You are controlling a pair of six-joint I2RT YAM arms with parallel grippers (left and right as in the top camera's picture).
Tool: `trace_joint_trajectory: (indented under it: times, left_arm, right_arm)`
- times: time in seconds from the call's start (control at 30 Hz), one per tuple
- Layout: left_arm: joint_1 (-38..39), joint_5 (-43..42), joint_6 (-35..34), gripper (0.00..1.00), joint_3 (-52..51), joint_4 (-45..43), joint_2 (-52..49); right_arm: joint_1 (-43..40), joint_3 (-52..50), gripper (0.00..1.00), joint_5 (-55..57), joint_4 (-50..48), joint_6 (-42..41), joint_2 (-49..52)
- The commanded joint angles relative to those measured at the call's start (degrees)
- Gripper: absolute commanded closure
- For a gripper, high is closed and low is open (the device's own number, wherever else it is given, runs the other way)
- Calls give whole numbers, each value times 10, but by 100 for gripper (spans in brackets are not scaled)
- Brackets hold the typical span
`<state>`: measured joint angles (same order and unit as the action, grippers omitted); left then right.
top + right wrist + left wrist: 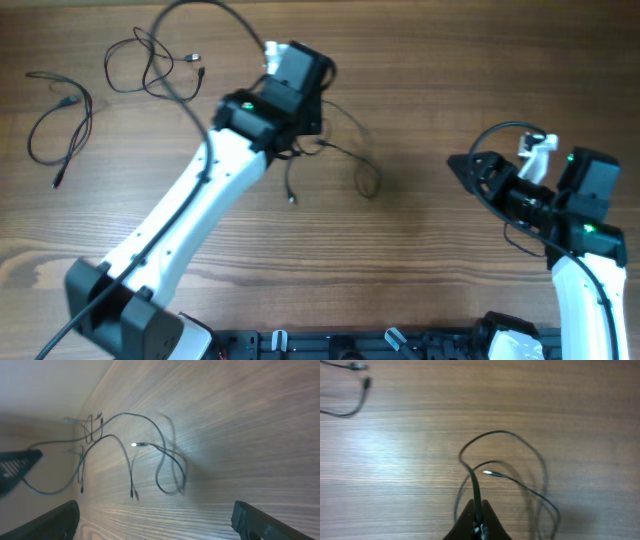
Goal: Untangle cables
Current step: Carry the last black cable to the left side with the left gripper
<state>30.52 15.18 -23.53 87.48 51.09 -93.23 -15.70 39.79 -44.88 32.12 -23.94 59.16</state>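
As the left arm reaches out over mid-table, the left pincer (477, 522) is nipped tight on the held wire (501, 434), gripping a bare stretch of strand, not a plug. From the tips the wire rises into one open loop, then trails off right in a second, looser curve. Its bright plug end (489, 473) sits inside the loop; whether it rests on the wood or hangs just clear, I cannot tell, as the view is soft there.

Right pincer (155, 510) spread wide, nothing between its fingers; it waits well to the right of the loop, facing it.

Second wire (150, 62) lies toward the far left of the table (450, 280), loosely coiled over itself with its two plug ends close together. Third wire (62, 105) lies farther left again, a lone narrow loop. Both are flat on the wood and well apart from the held one.

Handling, as I judge it: very light and limp, no spring to speak of, so it will drag after any pull rather than keep its shape. It is thin and smooth, so likely to slide through the pads unless pinched square. The plugs are the only bulk and the likeliest to catch where strands cross. Best hold looks to be the strand just behind a plug, or the free side of a crossing; draw it away slowly, since a jerk could cinch a loop into a knot.
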Motion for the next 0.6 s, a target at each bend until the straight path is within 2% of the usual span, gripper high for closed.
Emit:
trace_joint_trajectory:
  times: [0.0, 0.3, 0.57]
  left_arm:
    - [-26, -8, -10, 96, 0, 25, 50]
    - [-142, -8, -24, 96, 0, 112, 142]
    - [-274, -8, -27, 96, 0, 131, 188]
  right_arm:
    - [29, 3, 0, 42, -4, -57, 3]
    - [30, 3, 0, 57, 5, -67, 3]
    - [30, 3, 0, 137, 5, -67, 3]
